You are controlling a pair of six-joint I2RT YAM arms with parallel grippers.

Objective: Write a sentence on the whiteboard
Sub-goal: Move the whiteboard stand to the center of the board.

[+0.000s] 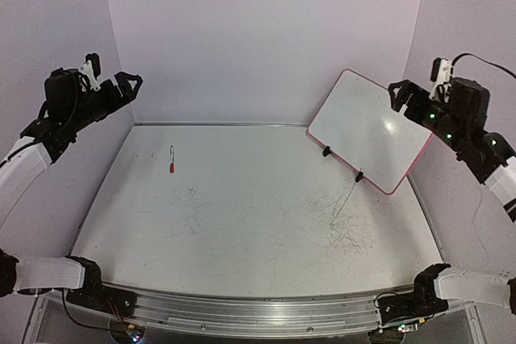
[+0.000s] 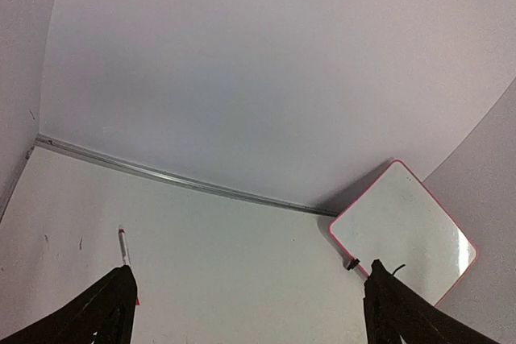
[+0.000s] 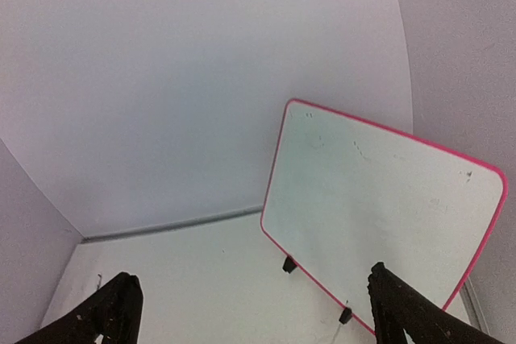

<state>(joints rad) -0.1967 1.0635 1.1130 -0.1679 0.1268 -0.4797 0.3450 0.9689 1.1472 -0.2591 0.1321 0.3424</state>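
The whiteboard (image 1: 369,130) has a pink rim and two black clip feet. It stands tilted at the back right of the table, leaning on the wall, and also appears in the left wrist view (image 2: 403,231) and the right wrist view (image 3: 379,207). Its face is blank, and the sentence is not in view. A thin marker (image 1: 172,159) with a red end lies on the left of the table (image 2: 123,246). My left gripper (image 1: 129,88) (image 2: 250,288) hangs open high over the back left corner. My right gripper (image 1: 405,98) (image 3: 251,296) is open and empty, up beside the board's right side.
Faint grey scribble marks (image 1: 347,227) cover the tabletop in front of the board. Pale walls close in the table on three sides. A metal rail (image 1: 242,312) runs along the near edge between the two arm bases.
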